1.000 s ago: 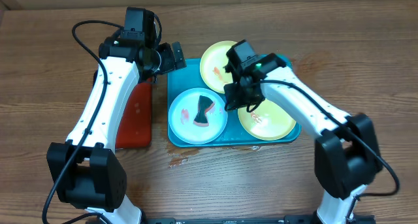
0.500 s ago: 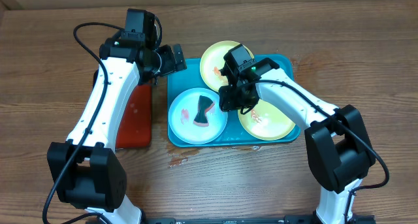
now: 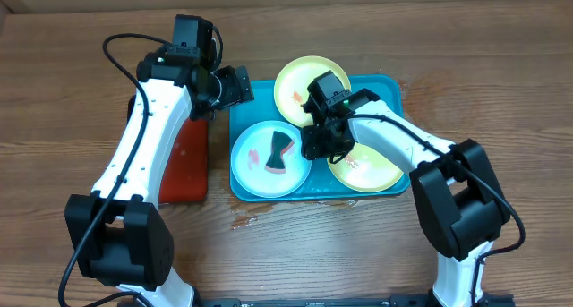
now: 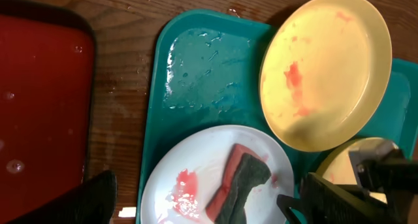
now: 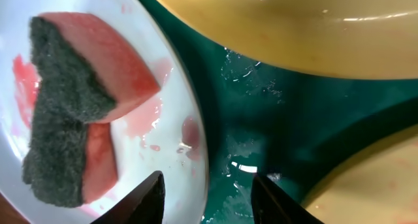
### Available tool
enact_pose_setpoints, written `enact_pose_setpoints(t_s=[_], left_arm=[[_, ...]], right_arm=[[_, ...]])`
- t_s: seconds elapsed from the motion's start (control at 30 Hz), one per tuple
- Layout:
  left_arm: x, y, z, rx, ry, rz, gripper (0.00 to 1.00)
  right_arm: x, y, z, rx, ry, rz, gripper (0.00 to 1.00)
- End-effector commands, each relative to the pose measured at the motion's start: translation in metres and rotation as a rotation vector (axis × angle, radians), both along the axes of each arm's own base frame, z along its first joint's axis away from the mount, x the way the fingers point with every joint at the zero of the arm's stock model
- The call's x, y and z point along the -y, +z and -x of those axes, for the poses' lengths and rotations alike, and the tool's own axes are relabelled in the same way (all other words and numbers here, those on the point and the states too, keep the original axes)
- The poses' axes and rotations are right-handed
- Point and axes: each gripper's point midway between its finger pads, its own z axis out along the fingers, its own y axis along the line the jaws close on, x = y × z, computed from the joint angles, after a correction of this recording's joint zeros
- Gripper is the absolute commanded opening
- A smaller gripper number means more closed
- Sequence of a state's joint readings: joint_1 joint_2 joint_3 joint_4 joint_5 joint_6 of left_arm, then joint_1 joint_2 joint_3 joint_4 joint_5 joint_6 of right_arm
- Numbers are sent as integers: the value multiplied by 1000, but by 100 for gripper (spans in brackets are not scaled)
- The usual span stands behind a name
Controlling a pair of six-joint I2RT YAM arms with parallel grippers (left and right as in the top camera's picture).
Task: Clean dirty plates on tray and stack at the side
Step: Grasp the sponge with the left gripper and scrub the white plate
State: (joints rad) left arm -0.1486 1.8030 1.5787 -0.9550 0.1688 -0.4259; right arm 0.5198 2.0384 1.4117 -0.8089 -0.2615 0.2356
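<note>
The wooden table (image 3: 501, 65) bears the teal tray (image 4: 202, 67), which carries all three plates. By my reading the job is barely begun: nothing is stacked at the side, every plate shows red smears, and water lies on the tray's bare floor. A red tray (image 3: 183, 164) sits just left of the teal one. Counting down: two arms, two trays, three plates, one sponge. The plates are the upper yellow plate (image 3: 294, 90) at the tray's far edge, the lower yellow plate (image 3: 374, 171) at its right end, and the white plate (image 3: 253, 177) at its near left. The sponge (image 5: 65, 119), pink with a dark scouring face, lies on the white plate, held by neither claw. The left gripper (image 3: 235, 85) hovers over the tray's left rim, jaws spread wide and empty. The right gripper (image 5: 212, 198) hangs low between the white plate and the lower yellow one, jaws parted astride the white plate's rim. Whether a finger touches it is hard to tell.
</note>
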Motion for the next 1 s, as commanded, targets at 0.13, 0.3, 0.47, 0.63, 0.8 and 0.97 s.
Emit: enact_pose_setpoints(t_s=[0.13,0.3,0.47,0.63,0.8,0.97], left_arm=[[22,-9,11,-31,-91,-5,88],[36,-26,23,-94,-141,-7,71],[73,-55,42,-174,-315,104,72],[83,-90,51,-262,-345,92,58],[92,-112,59,-315,-407,107,59],[92,-123,61,-338,-412,102,51]], right_arm=[[-1,-20,8,-61,-10,8,34],[0,-20,7,-65,-22,8,18],[0,-20,7,-63,-21,7,10],[-1,-20,6,-60,-26,5,7],[-1,-20,6,-60,-25,5,16],[-1,-20,5,-57,-25,2,15]])
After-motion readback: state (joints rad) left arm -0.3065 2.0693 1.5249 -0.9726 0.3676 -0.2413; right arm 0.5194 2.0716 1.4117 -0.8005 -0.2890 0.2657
